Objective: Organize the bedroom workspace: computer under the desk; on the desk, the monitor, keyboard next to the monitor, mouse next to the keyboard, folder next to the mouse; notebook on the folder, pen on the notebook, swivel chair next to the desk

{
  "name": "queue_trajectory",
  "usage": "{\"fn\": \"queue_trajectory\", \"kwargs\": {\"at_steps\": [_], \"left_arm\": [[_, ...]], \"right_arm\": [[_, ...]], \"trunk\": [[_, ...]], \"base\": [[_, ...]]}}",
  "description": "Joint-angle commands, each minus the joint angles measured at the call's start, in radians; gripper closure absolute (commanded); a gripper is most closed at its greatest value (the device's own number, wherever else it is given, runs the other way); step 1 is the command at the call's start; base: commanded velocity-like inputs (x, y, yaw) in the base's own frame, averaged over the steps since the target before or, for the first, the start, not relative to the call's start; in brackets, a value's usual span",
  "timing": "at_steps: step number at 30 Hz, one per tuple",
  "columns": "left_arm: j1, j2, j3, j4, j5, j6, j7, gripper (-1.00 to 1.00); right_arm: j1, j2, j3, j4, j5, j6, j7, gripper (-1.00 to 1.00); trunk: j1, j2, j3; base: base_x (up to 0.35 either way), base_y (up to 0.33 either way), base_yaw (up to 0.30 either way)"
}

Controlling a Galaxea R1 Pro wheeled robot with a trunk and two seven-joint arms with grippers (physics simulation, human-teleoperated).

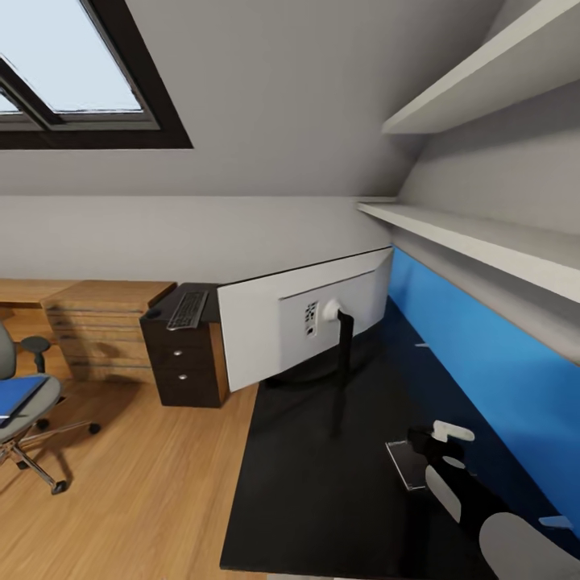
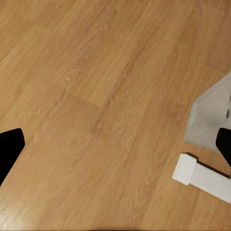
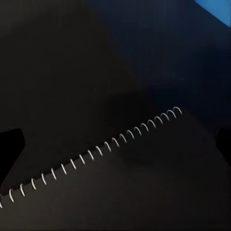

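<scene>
The monitor [image 1: 274, 334] stands on the black desk [image 1: 314, 499], its pale back towards me. Near the blue back panel, my right gripper [image 1: 425, 445] hovers over the dark notebook [image 1: 403, 466], which lies flat. In the right wrist view the gripper [image 3: 115, 144] is open above the notebook [image 3: 144, 197], just past its white spiral. The keyboard [image 1: 188, 310] and a small dark mouse [image 1: 153, 312] rest on a dark drawer cabinet [image 1: 189, 366]. At the far left, the blue folder [image 1: 18, 395] lies on the swivel chair [image 1: 36, 403]. My left gripper [image 2: 115, 147] is open over wooden floor. Pen and computer are out of view.
A light wooden drawer chest [image 1: 105, 326] stands left of the cabinet. Two white shelves [image 1: 483, 238] run along the wall above the desk. In the left wrist view a pale grey panel [image 2: 211, 118] and a white block [image 2: 199, 175] sit on the floor.
</scene>
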Motion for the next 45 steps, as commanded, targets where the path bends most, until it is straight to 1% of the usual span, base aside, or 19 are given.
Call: {"fn": "queue_trajectory", "kwargs": {"at_steps": [1, 4, 7, 10, 12, 15, 21, 23, 25, 27, 30, 34, 45], "left_arm": [[0.000, 0.002, -0.006, -0.001, 0.011, -0.007, 0.006, -1.00], [0.000, 0.004, -0.005, -0.001, 0.011, -0.006, 0.006, -1.00], [0.000, 0.005, 0.001, -0.001, 0.012, -0.006, 0.006, -1.00], [0.000, 0.003, 0.024, -0.001, 0.012, -0.006, 0.005, -1.00], [0.000, 0.003, 0.034, -0.001, 0.012, -0.006, 0.004, -1.00], [0.000, 0.003, 0.040, -0.001, 0.012, -0.006, 0.004, -1.00], [0.000, 0.006, 0.051, -0.007, 0.014, -0.006, -0.002, -1.00], [0.000, 0.007, 0.079, -0.011, 0.015, -0.006, -0.004, -1.00], [0.000, 0.005, 0.118, -0.017, 0.016, -0.005, -0.006, -1.00], [0.000, 0.005, 0.143, -0.039, 0.016, -0.005, -0.006, -1.00], [0.000, 0.005, 0.163, -0.086, 0.017, -0.004, -0.006, -1.00], [0.000, 0.006, 0.171, -0.106, 0.017, -0.002, -0.005, -1.00], [0.000, 0.006, 0.172, -0.113, 0.014, 0.000, -0.004, -1.00]], "right_arm": [[-0.001, -0.001, 0.008, 0.000, -0.005, -0.004, -0.008, -1.00], [-0.001, 0.000, 0.009, 0.001, 0.027, 0.002, -0.014, -1.00], [-0.001, 0.001, 0.010, 0.002, 0.047, 0.003, -0.015, -1.00], [-0.001, 0.003, 0.011, 0.008, 0.063, 0.003, -0.015, -1.00], [-0.001, 0.004, 0.012, 0.010, 0.068, 0.003, -0.015, -1.00], [-0.001, 0.005, 0.013, 0.012, 0.071, 0.003, -0.015, -1.00], [-0.001, 0.005, 0.013, 0.013, 0.073, 0.013, -0.016, -1.00], [-0.001, 0.004, 0.012, 0.013, 0.073, 0.054, -0.015, -1.00], [-0.001, 0.003, 0.011, 0.012, 0.072, 0.102, -0.015, -1.00], [-0.001, 0.003, 0.011, 0.011, 0.072, 0.122, -0.015, -1.00], [-0.001, 0.003, 0.010, 0.011, 0.072, 0.136, -0.016, -1.00], [-0.001, 0.003, 0.010, 0.012, 0.072, 0.142, -0.016, -1.00], [-0.001, 0.003, 0.010, 0.012, 0.072, 0.144, -0.015, -1.00]], "trunk": [[0.001, -0.001, -0.001], [0.001, -0.001, -0.001], [0.001, -0.001, -0.001], [0.001, -0.001, -0.001], [0.001, -0.001, -0.001], [0.001, -0.001, -0.001], [0.001, -0.001, -0.001], [0.001, -0.001, -0.001], [0.001, -0.001, -0.001], [0.001, -0.001, -0.001], [0.001, -0.001, -0.001], [0.016, -0.029, -0.013], [0.058, -0.106, -0.048]], "base": [[0.219, 0.000, 0.000], [0.100, 0.000, 0.000], [0.034, 0.000, 0.000], [0.070, 0.000, 0.000], [0.220, 0.000, 0.000], [0.212, 0.000, 0.000], [0.051, 0.000, 0.000], [0.009, 0.000, 0.000], [0.004, 0.000, 0.000], [0.002, 0.000, 0.000], [0.000, 0.000, 0.000], [0.000, 0.000, 0.000], [0.000, 0.000, 0.000]]}}
